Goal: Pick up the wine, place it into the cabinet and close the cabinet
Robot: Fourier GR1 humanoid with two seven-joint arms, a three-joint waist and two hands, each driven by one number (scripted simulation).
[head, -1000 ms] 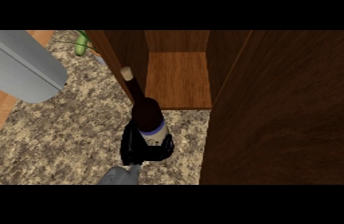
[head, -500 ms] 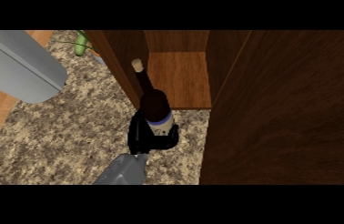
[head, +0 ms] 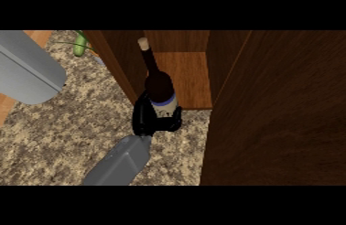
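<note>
The wine bottle (head: 158, 84) is being held in the centre of the frame, its neck and pale cork pointing toward the upper edge of the frame and its dark body sitting lower, so that its long axis is running up the frame and leaning slightly left at the top. Its labelled lower part is being clasped by a black hand (head: 155, 120), whose fingers are curled round the bottle. Which arm this hand belongs to cannot be settled for certain; since its grey forearm (head: 120, 161) is coming in from the lower left of centre, it is being taken here as the left hand.

The bottle is being presented at the mouth of the cabinet (head: 189, 77): the neck is already lying over the wooden shelf floor, while the base and the hand are being kept over the speckled counter (head: 61, 128), just below the shelf's front edge. The opening lies up-frame from the fingers, in line with the bottle's axis, so a push along that axis is judged to be what is called for next.

The cabinet door (head: 277, 109) is standing open, filling the right of the frame. A large grey object (head: 27, 66) is showing at the upper left. A green object (head: 79, 42) is lying at the upper left of the frame.
</note>
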